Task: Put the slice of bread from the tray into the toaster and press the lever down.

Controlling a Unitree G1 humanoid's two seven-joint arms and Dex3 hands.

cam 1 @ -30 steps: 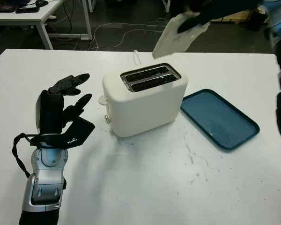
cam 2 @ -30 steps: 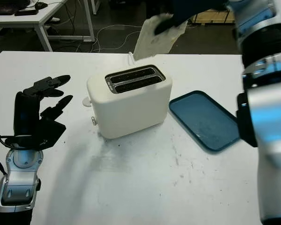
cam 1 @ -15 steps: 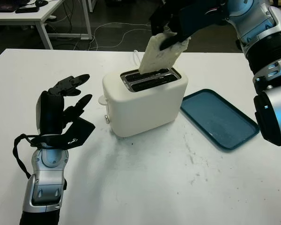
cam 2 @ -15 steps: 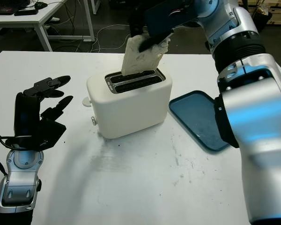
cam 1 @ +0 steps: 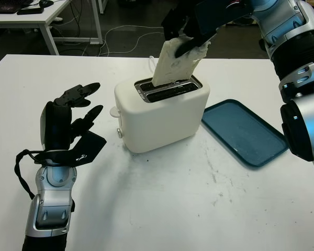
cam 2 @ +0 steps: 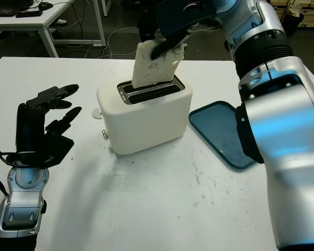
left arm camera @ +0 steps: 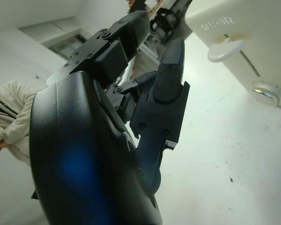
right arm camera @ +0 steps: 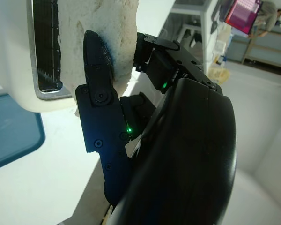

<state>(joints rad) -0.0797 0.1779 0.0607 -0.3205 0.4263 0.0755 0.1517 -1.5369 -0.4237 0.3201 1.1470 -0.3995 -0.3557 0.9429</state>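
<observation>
While the right hand (cam 1: 191,23) grips the bread (cam 1: 174,61) entering the toaster (cam 1: 161,112) slot, releasing and pressing the lever (cam 1: 114,111) come next; the left hand (cam 1: 68,125) waits open nearby.

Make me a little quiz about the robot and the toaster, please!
1. True or false: the slice of bread is still lying on the blue tray.
2. Which hand grips the bread: A) the left hand, B) the right hand?
3. Fill in: the bread's lower edge is at the slot on top of the white ____.

Key
1. False. The bread is held upright over the toaster, and nothing lies on the tray.
2. B. The left hand is open beside the toaster, near its lever.
3. toaster
</observation>
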